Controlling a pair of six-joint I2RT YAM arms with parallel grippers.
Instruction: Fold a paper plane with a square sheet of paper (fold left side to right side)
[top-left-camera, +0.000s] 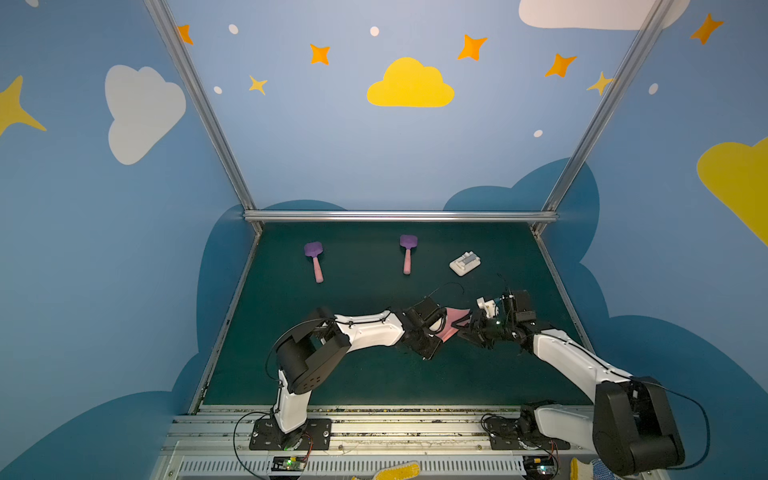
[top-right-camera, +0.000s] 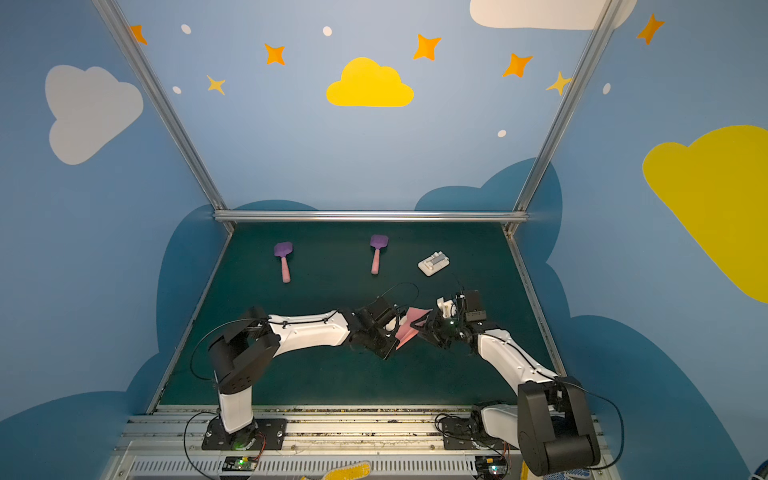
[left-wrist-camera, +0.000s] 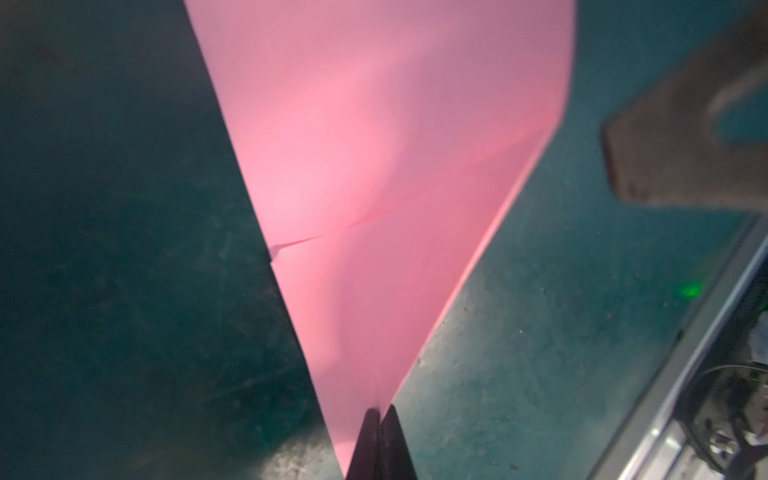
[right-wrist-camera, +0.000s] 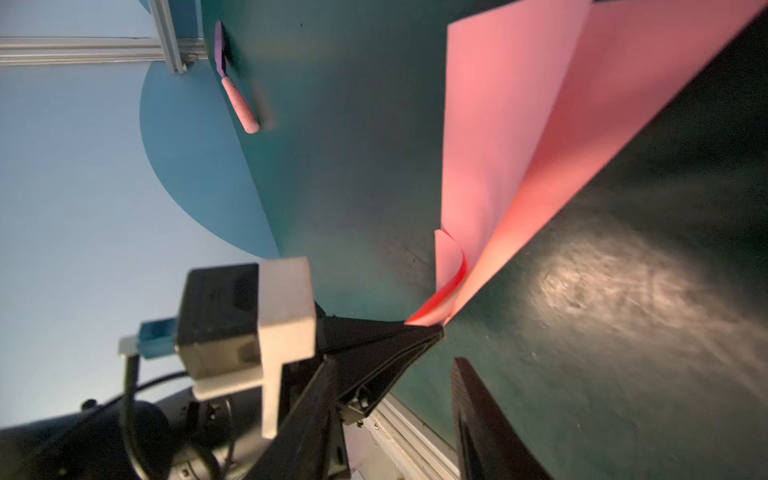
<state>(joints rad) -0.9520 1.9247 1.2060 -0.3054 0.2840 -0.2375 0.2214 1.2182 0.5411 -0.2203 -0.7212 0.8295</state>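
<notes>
**Left clamped on the plane, right jaws apart**

My left gripper is pressed fully together on the paper plane, pinching the pink paper where it narrows toward the fingers. My right gripper has its jaws apart. Both fingers are clear of the paper, so I judge that it holds nothing.

In both top views the two grippers face each other just right of the middle, over the near half of the green table, with the plane between them. It looks lifted off the surface, though I cannot be sure.

The paper shows long creases and two panels spreading like wings, so I judge the main folds done. Pressing the creases flat, evening the wings and setting the plane down seem to be what is left.

Two spatulas and a white block lie on the far side, well apart from the work.
</notes>
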